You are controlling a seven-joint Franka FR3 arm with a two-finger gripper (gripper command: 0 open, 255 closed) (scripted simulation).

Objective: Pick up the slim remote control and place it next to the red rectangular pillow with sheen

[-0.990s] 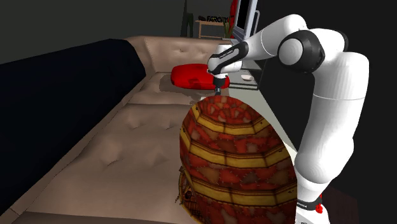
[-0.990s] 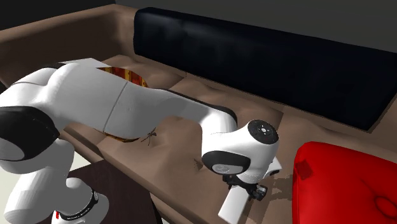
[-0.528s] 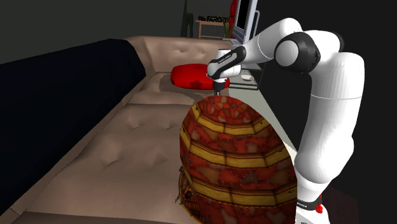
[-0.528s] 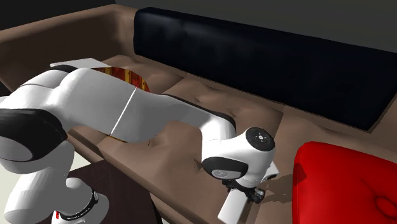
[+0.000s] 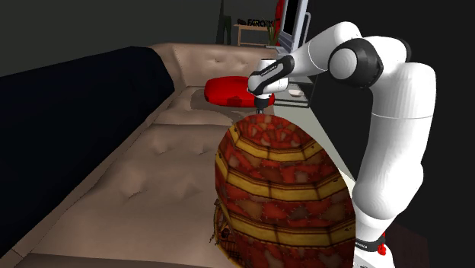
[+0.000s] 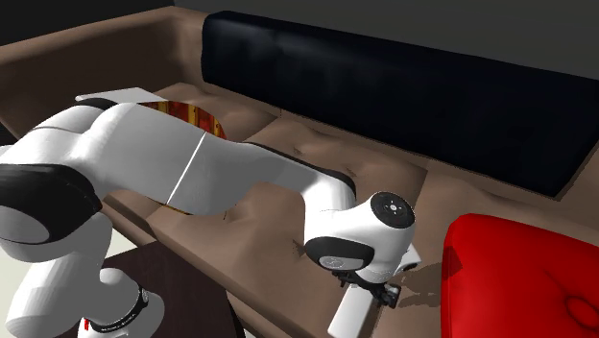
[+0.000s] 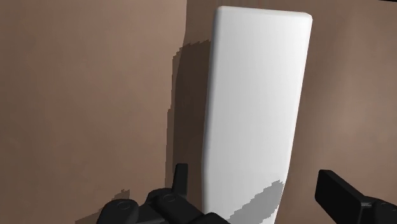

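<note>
The slim remote [image 7: 254,108] is a plain white slab lying flat on the brown sofa seat [image 7: 89,95]. My gripper [image 7: 261,191] is directly over its near end, open, with a black finger [image 7: 181,179] on each side and a gap between each finger and the remote. In the second exterior view the remote [image 6: 349,312] juts out from under the gripper [image 6: 382,294], a short way from the shiny red pillow [image 6: 518,278] on that view's right. In the shoulder view the gripper [image 5: 260,107] hangs just in front of the red pillow [image 5: 227,91].
A large round pillow [image 5: 282,190] patterned in red and yellow stands on the seat near the stand and hides the sofa behind it. A black back cushion [image 6: 403,96] runs along the sofa. A small table with a screen [image 5: 293,30] stands beyond the sofa's end.
The fingers, open above the remote in the earlier frames, still stand apart from it. A second ago the hand was slightly higher; since half a second ago the arm has hardly moved.
</note>
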